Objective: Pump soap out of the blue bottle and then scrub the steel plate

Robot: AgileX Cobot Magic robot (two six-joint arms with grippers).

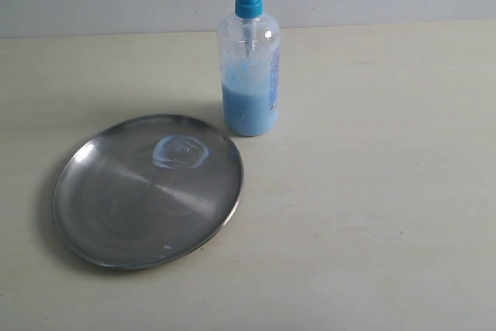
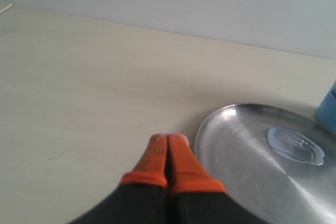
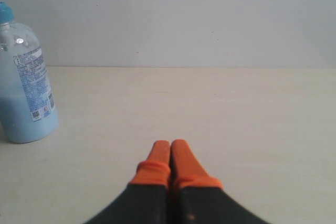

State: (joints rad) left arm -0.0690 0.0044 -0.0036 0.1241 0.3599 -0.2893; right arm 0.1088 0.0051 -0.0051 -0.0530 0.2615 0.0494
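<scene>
Bottle (image 1: 249, 60) standing upright just behind plate (image 1: 116, 222), soap (image 1: 180, 151) smear sitting on plate. Left gripper (image 2: 168, 141) and right gripper (image 3: 170, 145) both hanging closed, empty.

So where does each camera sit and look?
Exterior view: above the table, looking down at the steel plate, its soap smear and the blue bottle; no robot part shows.
Left wrist view: low behind the shut left gripper, facing the plate's edge.
Right wrist view: low behind the shut right gripper, seeing the bottle.
Shared: exterior and left wrist views both show the soap smear.
</scene>
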